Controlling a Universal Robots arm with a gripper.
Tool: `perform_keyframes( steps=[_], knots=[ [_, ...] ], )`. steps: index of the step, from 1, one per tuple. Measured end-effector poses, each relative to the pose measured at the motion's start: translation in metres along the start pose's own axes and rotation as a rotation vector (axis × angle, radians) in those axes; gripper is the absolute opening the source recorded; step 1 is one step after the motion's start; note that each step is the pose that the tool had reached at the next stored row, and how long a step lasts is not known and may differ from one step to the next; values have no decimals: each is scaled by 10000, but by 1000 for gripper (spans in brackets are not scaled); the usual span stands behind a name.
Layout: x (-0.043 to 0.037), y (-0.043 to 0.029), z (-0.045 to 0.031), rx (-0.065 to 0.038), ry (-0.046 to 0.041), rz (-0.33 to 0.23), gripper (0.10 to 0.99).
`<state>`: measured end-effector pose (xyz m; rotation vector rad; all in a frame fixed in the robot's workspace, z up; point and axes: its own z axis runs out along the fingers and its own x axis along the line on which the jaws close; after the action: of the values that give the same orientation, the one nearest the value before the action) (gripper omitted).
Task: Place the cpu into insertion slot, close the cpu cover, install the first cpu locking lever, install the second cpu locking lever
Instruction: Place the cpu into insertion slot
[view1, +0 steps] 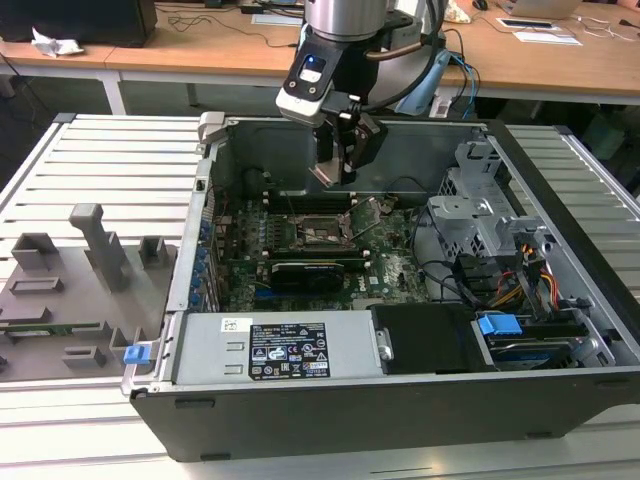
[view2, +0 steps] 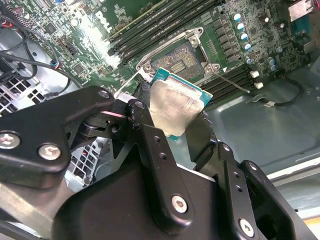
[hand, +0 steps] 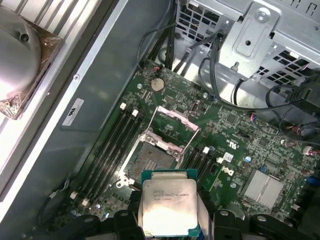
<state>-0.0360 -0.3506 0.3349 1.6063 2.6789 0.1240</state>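
**Chip gripped above the bare socket**

The cpu (hand: 169, 207), a small flat square with a dull silver-grey metal lid on a green-edged base, sat clamped in the pincer (view1: 338, 168). Its two black fingers (view2: 145, 125) pressed on opposite edges of the chip, narrowed just to its width, and left the lid face bare. I judge it was held by the edges so that the underside could meet the contacts untouched.

Below and ahead of the fingertips, apart from the chip, lay the insertion slot (hand: 150, 162). It was a black square bed of fine contacts in a silver metal frame, with nothing seated in it. On the slot's far side from the pincer, the cpu cover (hand: 176, 122), a thin windowed metal plate, appeared tipped up on its hinge, leaving the slot open from above.

Long narrow memory slots (hand: 107, 150) ran along both sides of the slot on the green motherboard (hand: 240, 145). Around the pincer rose the grey sheet-steel walls of the computer case (view1: 420, 155).
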Motion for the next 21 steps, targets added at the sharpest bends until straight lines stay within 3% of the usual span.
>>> perform_keyframes(
  steps=[21],
  knots=[
    [-2,-7,82,56,3,349,525]
  ],
)
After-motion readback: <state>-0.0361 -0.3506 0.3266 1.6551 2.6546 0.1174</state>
